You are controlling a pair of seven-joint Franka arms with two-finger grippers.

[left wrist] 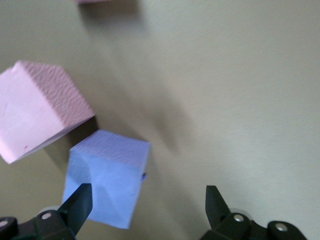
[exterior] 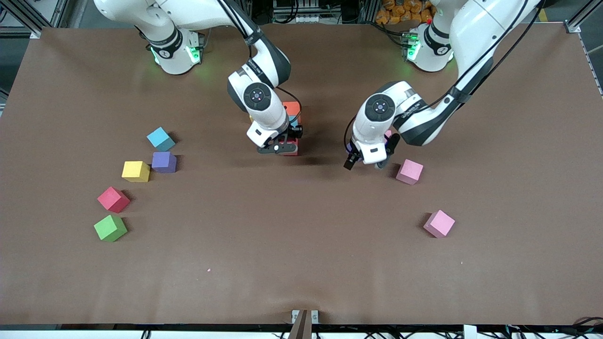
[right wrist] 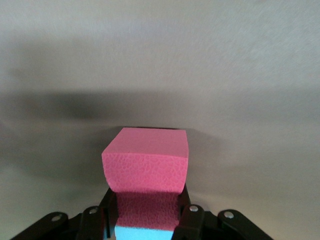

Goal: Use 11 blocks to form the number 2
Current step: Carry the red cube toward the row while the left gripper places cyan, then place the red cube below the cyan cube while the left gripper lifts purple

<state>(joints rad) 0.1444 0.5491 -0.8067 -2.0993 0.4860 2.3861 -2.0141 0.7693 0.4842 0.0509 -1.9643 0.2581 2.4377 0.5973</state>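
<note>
Near the middle of the brown table [exterior: 301,245], the right gripper [exterior: 278,147] pinches a red block [right wrist: 146,170] with its fingers closed on it, low against a short column of blocks [exterior: 293,113] where an orange cube and a light blue one show under the arm. Toward the left arm's end, the left gripper [exterior: 365,162] hangs with fingers spread wide, holding nothing, over a purple block [left wrist: 107,175] that sits beside a pink block [left wrist: 37,107]. Two more pink blocks [exterior: 409,171] lie nearer the front camera. Five loose cubes, light blue [exterior: 160,139], purple, yellow, red and green, rest toward the right arm's end.
</note>
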